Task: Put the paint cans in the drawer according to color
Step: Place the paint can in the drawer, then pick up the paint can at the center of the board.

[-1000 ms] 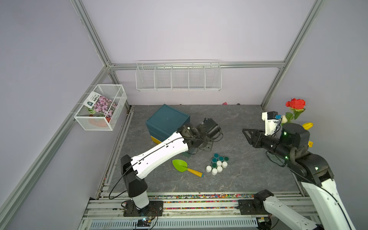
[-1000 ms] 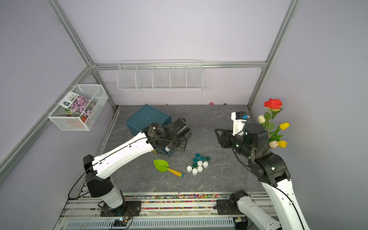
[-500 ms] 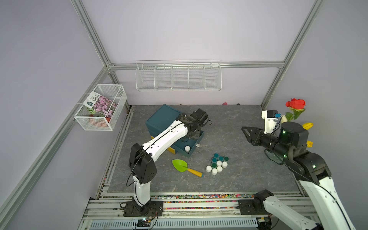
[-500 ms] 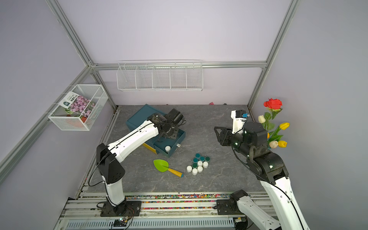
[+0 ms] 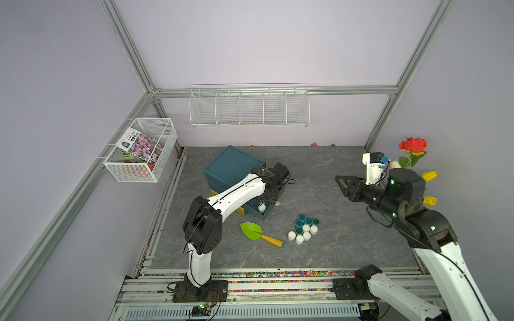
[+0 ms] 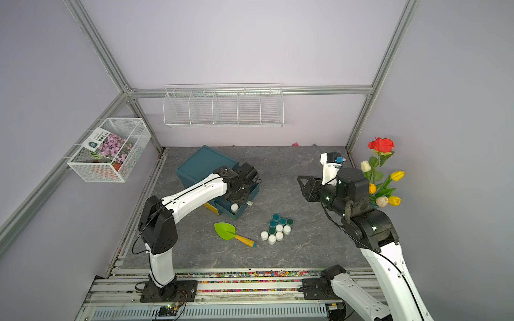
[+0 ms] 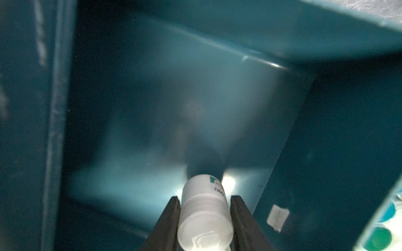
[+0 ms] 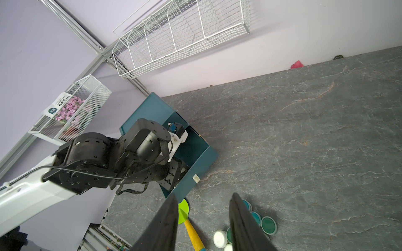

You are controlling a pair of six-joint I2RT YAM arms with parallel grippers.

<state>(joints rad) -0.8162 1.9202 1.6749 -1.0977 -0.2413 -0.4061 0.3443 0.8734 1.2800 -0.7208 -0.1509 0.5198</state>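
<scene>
Left fingers [image 7: 171,217] pinch a white paint can [image 7: 204,217], low inside the open teal drawer [image 7: 239,97]. Right fingers [image 8: 167,217] spread, empty, above the desk [image 5: 347,250], well apart from the drawer. Teal and white cans [image 5: 304,229] clustered on the desk near the drawer, green trowel [image 5: 251,230] just beside them. In both top views the left arm [image 5: 236,194] covers much of the drawer.

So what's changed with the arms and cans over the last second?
The left gripper, shut on a white can, swung back over the open drawer and dipped into it; nothing was grabbed or released. The right gripper, the cans on the table and the green trowel stayed put.
</scene>
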